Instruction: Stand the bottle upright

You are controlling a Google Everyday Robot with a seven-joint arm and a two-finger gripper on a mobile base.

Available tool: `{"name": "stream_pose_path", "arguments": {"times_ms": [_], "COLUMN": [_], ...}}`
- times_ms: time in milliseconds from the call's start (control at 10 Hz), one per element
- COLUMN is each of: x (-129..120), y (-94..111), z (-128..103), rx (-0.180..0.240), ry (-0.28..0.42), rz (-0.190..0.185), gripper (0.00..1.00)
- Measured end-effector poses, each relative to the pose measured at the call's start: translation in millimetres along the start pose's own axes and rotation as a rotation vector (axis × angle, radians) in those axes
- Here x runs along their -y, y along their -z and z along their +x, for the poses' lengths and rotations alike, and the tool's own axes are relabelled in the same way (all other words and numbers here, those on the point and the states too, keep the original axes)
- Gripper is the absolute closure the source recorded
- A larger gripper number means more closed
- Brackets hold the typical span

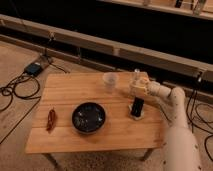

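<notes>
The bottle (pixel 136 77) is small and clear, with a narrow neck. It stands upright near the table's far right edge, to the right of the translucent whitish cup (pixel 109 82). My gripper (pixel 138 89) is right at the bottle's lower part, reaching in from the right on the white arm (pixel 170 102). The bottle's base is hidden behind the gripper, so I cannot tell whether it rests on the table.
A small dark slab on a pale base (pixel 137 107) stands just in front of the gripper. A dark bowl (pixel 88 117) sits mid-table and a red-brown object (pixel 51 119) lies at the left on the wooden table (pixel 75 92). Cables (pixel 17 92) lie on the floor.
</notes>
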Motion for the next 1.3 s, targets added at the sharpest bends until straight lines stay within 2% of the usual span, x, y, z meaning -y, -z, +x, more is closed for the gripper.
{"name": "stream_pose_path", "arguments": {"times_ms": [200, 300, 700, 1300], "x": [0, 0, 2, 2], "y": [2, 4, 7, 13], "z": [4, 6, 10, -2], "rx": [-0.001, -0.002, -0.009, 0.008], "ry": [-0.007, -0.010, -0.016, -0.018], "rz": [0.005, 0.006, 0.021, 0.021], "gripper": [0.31, 0.26, 0.25, 0.25]}}
